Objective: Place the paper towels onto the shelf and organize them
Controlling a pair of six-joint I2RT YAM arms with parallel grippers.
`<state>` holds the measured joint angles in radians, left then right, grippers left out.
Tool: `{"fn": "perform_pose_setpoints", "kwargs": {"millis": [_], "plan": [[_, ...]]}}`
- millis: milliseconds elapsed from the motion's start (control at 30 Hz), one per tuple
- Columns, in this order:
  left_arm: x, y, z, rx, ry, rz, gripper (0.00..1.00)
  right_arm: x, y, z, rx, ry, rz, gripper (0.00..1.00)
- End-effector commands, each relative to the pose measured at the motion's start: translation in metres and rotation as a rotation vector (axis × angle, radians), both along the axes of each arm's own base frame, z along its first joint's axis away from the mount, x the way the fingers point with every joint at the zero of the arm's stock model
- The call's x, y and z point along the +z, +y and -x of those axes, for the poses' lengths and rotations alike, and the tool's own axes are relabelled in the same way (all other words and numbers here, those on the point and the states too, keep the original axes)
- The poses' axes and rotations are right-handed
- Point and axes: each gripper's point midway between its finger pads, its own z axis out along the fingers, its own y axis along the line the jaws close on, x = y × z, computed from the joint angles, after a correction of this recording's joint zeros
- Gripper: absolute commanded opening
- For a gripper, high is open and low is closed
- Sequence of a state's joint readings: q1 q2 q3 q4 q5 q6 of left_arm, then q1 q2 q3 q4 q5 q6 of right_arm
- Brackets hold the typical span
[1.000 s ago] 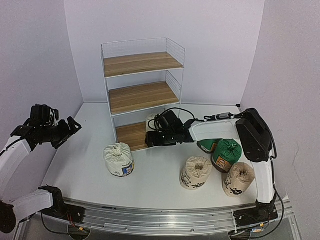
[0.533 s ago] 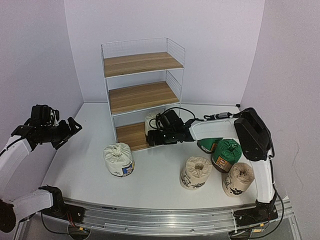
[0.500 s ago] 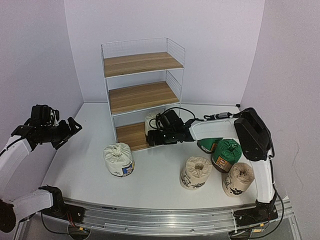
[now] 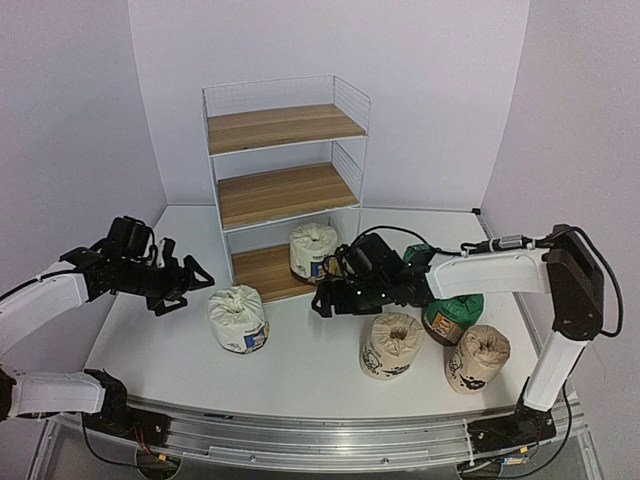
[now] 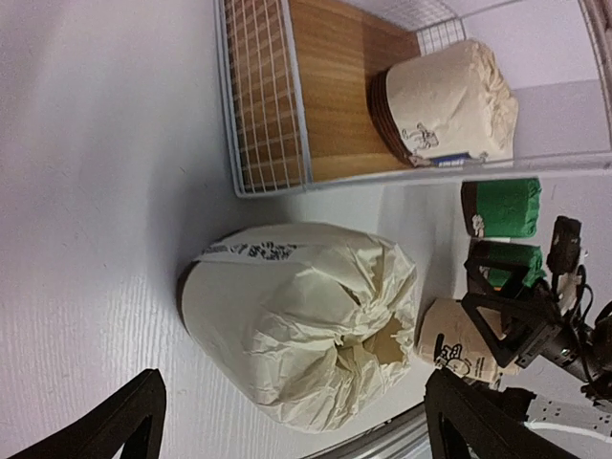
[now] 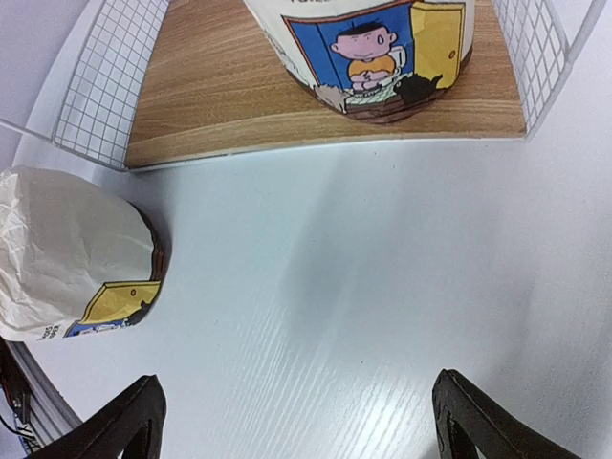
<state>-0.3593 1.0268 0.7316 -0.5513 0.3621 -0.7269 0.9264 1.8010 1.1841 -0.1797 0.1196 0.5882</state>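
Note:
One white paper towel roll (image 4: pixel 313 250) (image 6: pixel 382 48) stands on the bottom board of the shelf (image 4: pixel 285 180) (image 6: pixel 220 96). In front of it, apart, my right gripper (image 4: pixel 328 292) (image 6: pixel 296 397) is open over bare table. A second white roll (image 4: pixel 237 318) (image 5: pixel 296 335) (image 6: pixel 67 253) stands on the table left of centre. My left gripper (image 4: pixel 182 286) (image 5: pixel 292 397) is open just left of this roll, not touching. Two beige rolls (image 4: pixel 390 345) (image 4: pixel 477 357) and two green rolls (image 4: pixel 452 315) (image 4: pixel 420 255) stand at the right.
The shelf's wire mesh side (image 5: pixel 263 96) faces the left arm. Its two upper boards (image 4: pixel 283 127) hold nothing. The right arm (image 4: pixel 490 272) stretches over the green rolls. A metal rail (image 4: pixel 320 435) runs along the near table edge.
My right gripper has pulled back out of the shelf's bottom tier, leaving the white roll standing there. My left arm has swung right and down to the white roll on the table.

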Motion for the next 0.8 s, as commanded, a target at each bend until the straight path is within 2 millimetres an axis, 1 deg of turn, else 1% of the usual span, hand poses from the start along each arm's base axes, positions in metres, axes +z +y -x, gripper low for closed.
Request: {"fn": "perform_pose_setpoints", "kwargs": {"millis": [0, 133, 233, 467, 567, 700, 767], "plan": [[-0.014, -0.022, 0.0, 0.007, 0.039, -0.033, 0.9, 0.0, -0.016, 0.006, -0.049, 0.013, 0.018, 0.93], [-0.025, -0.028, 0.0, 0.027, 0.066, -0.06, 0.87, -0.007, -0.021, 0.006, -0.061, 0.013, 0.039, 0.93], [-0.032, -0.032, 0.003, 0.023, 0.08, -0.071, 0.85, -0.01, -0.02, 0.005, -0.063, 0.016, 0.045, 0.93], [-0.048, -0.03, -0.001, 0.062, 0.106, -0.114, 0.78, -0.015, -0.019, 0.007, -0.068, 0.029, 0.047, 0.93], [-0.055, -0.032, -0.003, 0.066, 0.107, -0.12, 0.75, -0.016, -0.018, 0.008, -0.059, 0.031, 0.048, 0.93], [-0.062, -0.037, -0.004, 0.056, 0.117, -0.123, 0.68, -0.016, -0.02, 0.01, -0.055, 0.028, 0.053, 0.93], [-0.066, -0.038, -0.004, 0.052, 0.125, -0.134, 0.6, -0.017, -0.021, 0.01, -0.056, 0.025, 0.057, 0.93]]}}
